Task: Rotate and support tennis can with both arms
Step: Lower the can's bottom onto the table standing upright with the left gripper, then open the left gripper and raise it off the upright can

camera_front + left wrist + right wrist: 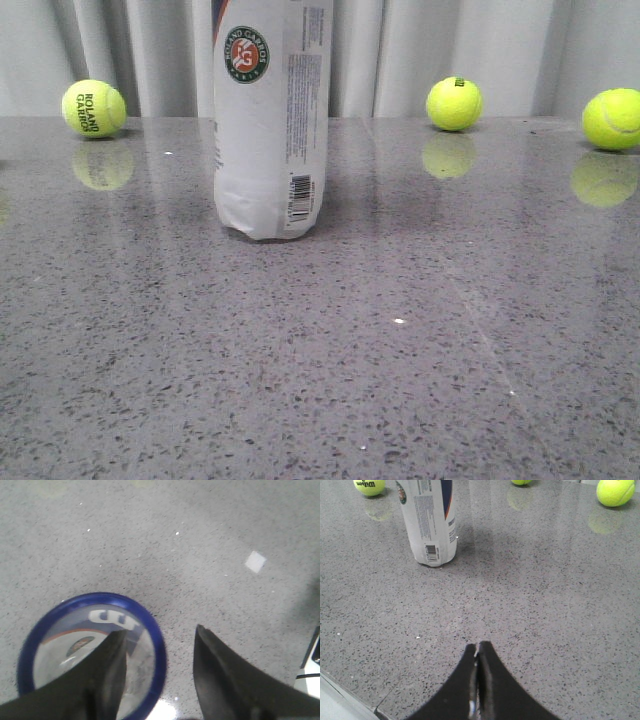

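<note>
Right gripper (478, 652): low over the near edge of the grey speckled table (420, 380), fingers pressed together, holding nothing, well apart from the can.

Tennis can (270, 120): upright mid-table, barcode near its base.

Left gripper (160, 645): above the can's blue-rimmed top, jaws parted, one finger (107, 672) over the opening, nothing gripped.

Can contents: none seen through the top.

Far row: three tennis balls (94, 108) lie loose.

Risk, judged: an off-centre left grasp tips the tall can while the right arm is too far away to support it.

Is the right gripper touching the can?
Apart. The right wrist view shows the right gripper shut, with bare table between it and the upright can.
</note>
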Tool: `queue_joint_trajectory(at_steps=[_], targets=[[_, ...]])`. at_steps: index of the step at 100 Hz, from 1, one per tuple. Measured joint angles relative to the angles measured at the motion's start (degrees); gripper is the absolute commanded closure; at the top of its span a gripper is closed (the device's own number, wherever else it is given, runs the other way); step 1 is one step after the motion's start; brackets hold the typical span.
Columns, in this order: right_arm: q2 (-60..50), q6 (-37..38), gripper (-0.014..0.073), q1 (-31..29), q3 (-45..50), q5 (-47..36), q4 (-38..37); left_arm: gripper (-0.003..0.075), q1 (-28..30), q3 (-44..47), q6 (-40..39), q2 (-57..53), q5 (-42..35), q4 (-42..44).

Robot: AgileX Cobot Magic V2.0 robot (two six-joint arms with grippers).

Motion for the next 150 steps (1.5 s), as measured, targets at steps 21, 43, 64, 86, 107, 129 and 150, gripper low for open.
queue_joint_trajectory(at_steps=[21,43,64,86,107,129,150], targets=[[0.0,0.0,0.066,0.0,0.0,0.0,0.0,0.0671,0.0,0.01,0.0,-3.35,-1.22,-0.35],[0.0,0.0,0.066,0.0,0.0,0.0,0.0,0.074,0.0,7.85,0.0,-13.64,-8.95,-0.47],[0.0,0.0,0.066,0.0,0.0,0.0,0.0,0.074,0.0,25.5,0.0,-26.27,-20.84,0.13],[0.0,0.0,0.066,0.0,0.0,0.0,0.0,0.074,0.0,43.02,0.0,-38.74,-32.71,0.12],[0.0,0.0,0.066,0.0,0.0,0.0,0.0,0.074,0.0,55.6,-0.12,-47.91,-40.8,0.12],[0.0,0.0,0.066,0.0,0.0,0.0,0.0,0.074,0.0,64.91,-0.22,-55.91,-42.87,0.48],[0.0,0.0,0.066,0.0,0.0,0.0,0.0,0.074,0.0,71.34,-0.22,-59.24,-42.87,1.02]])
